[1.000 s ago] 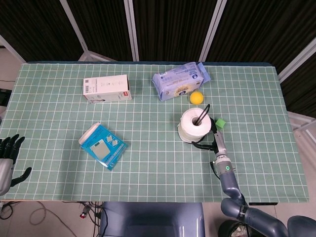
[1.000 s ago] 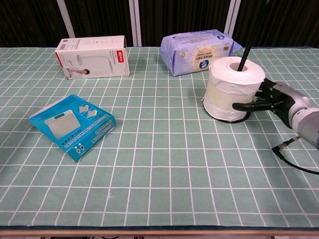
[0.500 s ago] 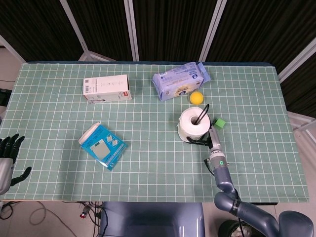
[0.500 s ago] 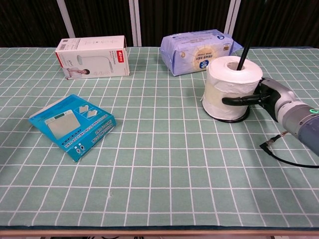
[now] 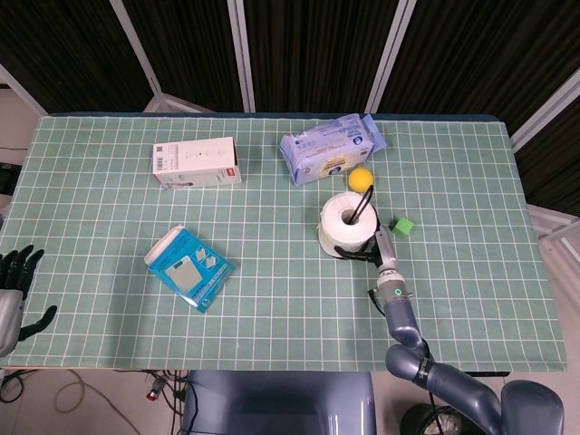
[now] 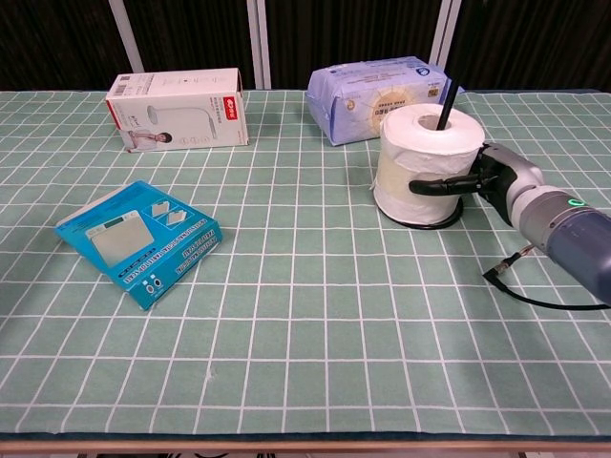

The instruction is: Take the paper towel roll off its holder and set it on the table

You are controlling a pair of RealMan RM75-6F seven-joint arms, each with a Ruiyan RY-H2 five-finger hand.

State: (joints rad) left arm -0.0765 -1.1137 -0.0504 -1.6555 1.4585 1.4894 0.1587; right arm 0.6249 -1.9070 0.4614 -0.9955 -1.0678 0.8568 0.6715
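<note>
Sliding toward the desk's left and far edges, the paper towel roll (image 6: 427,160) and its holder (image 6: 443,98) are sitting further that way than a second ago, closer to the wipes pack (image 5: 331,152) and the yellow ball (image 5: 362,178). The right hand (image 6: 480,177) is pressing against the roll's near-right side, its fingers (image 6: 434,185) curling around the lower half of the paper in a partial wrap rather than spread wide. By my reading the hand is dragging roll and stand together instead of lifting, so the roll is not yet coming off; an upward pull along the rod is still needed.

The roll is standing upright, white and fat, with a faintly yellowish band around its middle, and the black rod is poking out of its core at a slight lean. Its dark base is showing under the near rim. It is resting right of the desk's centre, just nearside of the ball and left of the small green cube (image 5: 402,226).

The left hand (image 5: 13,292) is hanging off the desk's left edge, fingers loosely apart and holding nothing.
</note>
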